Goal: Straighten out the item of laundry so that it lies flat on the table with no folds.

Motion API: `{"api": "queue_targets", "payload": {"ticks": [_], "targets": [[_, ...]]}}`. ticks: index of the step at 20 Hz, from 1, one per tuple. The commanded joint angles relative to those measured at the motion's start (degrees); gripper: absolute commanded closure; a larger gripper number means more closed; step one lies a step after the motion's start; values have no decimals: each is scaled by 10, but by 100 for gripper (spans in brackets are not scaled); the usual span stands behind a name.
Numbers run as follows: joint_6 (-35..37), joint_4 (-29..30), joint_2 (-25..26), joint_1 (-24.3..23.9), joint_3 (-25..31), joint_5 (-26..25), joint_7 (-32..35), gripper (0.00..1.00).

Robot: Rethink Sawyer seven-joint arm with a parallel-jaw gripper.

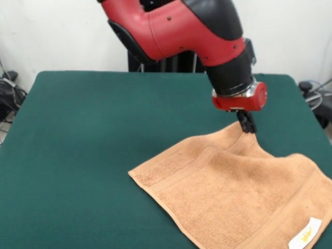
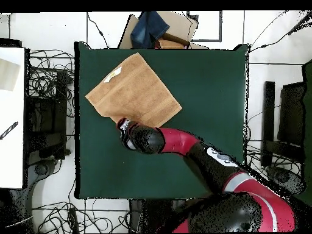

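The light orange-tan towel (image 1: 233,197) lies spread on the dark green table (image 1: 93,135) at the front right, with its white label (image 1: 306,234) near the front edge. Its far corner is pulled up into a small peak. My gripper (image 1: 247,125) is shut on that corner, just above the table. In the overhead view the towel (image 2: 134,91) lies at the table's (image 2: 207,79) upper left, label (image 2: 113,74) towards the far edge. The gripper (image 2: 124,126) sits at the towel's lower corner, mostly hidden under the wrist.
A cardboard box with a blue cloth (image 2: 159,27) stands beyond the table's far edge in the overhead view. Cables (image 2: 46,85) lie on the floor round the table. A white surface (image 2: 11,116) is at the left.
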Motion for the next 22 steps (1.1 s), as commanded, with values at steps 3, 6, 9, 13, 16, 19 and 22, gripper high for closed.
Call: {"api": "queue_targets", "payload": {"ticks": [3,6,9,13,16,19,22], "targets": [[-43,-22,73,21,-16,-74,-21,100],[-41,-26,69,31,-18,-76,-2,100],[23,-64,79,44,-20,-46,1,100],[97,-80,45,44,0,3,8,100],[176,-82,-5,42,15,43,11,100],[215,-84,-28,42,19,62,9,100],[213,-86,-24,38,18,62,3,100]]}}
